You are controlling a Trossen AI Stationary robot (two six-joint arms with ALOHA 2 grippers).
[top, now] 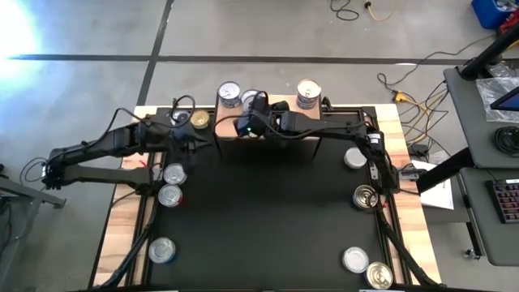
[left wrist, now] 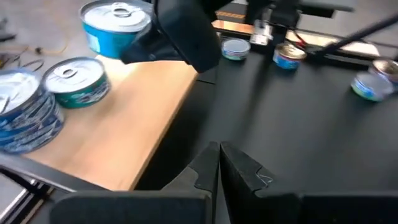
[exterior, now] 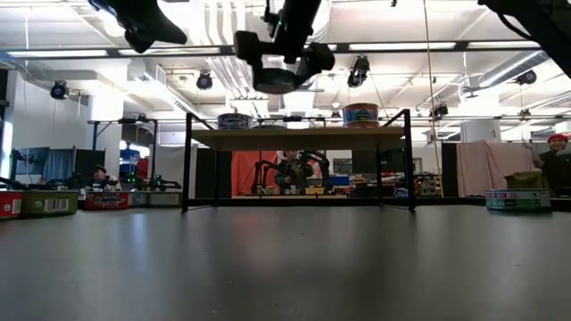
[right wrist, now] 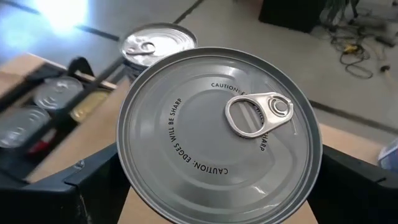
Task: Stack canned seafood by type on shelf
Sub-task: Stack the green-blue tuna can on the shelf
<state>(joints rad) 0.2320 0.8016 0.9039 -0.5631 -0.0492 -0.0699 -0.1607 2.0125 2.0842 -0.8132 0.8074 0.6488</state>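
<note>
My right pincer [top: 247, 123] holds a tin [right wrist: 217, 134] wide between its fingers, lid up, above the shelf [top: 304, 146]. The shelf top lies directly below. My left pincer [left wrist: 217, 171], closed and empty, waits beside the shelf.

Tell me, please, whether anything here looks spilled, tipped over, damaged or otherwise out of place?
Nothing stands out. The tins on the mat and the shelf all sit upright, and no spill or damage shows.

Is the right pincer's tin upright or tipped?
Upright: the tin sits between the right pincer fingers with its pull-tab lid facing up.
</note>
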